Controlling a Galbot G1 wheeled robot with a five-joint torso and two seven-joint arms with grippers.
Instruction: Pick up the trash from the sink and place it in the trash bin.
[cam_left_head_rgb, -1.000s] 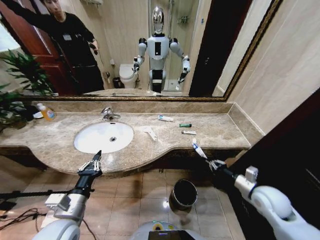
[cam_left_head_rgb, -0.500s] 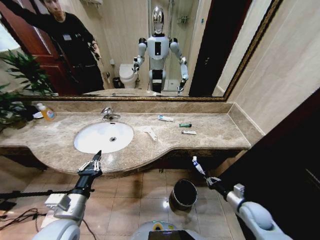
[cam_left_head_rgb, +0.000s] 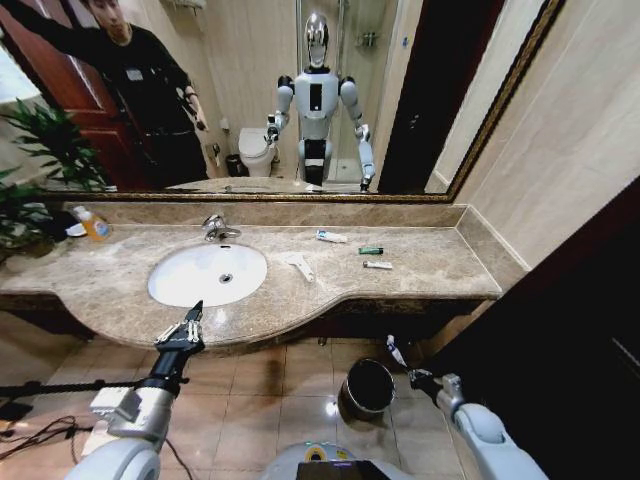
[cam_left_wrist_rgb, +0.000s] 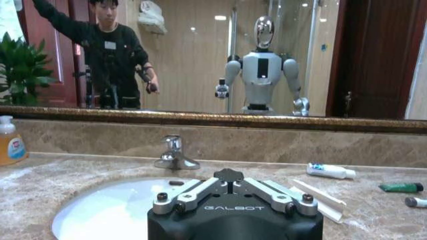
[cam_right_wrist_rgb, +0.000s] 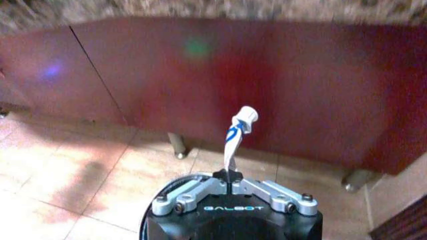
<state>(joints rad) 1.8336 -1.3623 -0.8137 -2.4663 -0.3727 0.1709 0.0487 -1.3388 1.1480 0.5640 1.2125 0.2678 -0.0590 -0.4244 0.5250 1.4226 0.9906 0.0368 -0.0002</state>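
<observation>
Dropping from table-edge height over the last sec, the right gripper (cam_left_head_rgb: 410, 373) now hangs low, just beside the trash bin (cam_left_head_rgb: 367, 388), fingers pinched on a white-and-blue tube (cam_right_wrist_rgb: 235, 138). Release looks near. Left gripper (cam_left_head_rgb: 182, 328) waits at the table front by the sink (cam_left_head_rgb: 206, 274), fingers closed, empty. More trash on the table: tubes (cam_left_head_rgb: 331, 237), green packet (cam_left_head_rgb: 371, 250).

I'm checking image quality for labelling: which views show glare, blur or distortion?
Head view: wide-angle bending of the counter, a floor highlight beside the trash bin. Right wrist view: soft, coloured flare spots on the red panel. Left wrist view: fairly sharp, ceiling lights in the mirror.
</observation>
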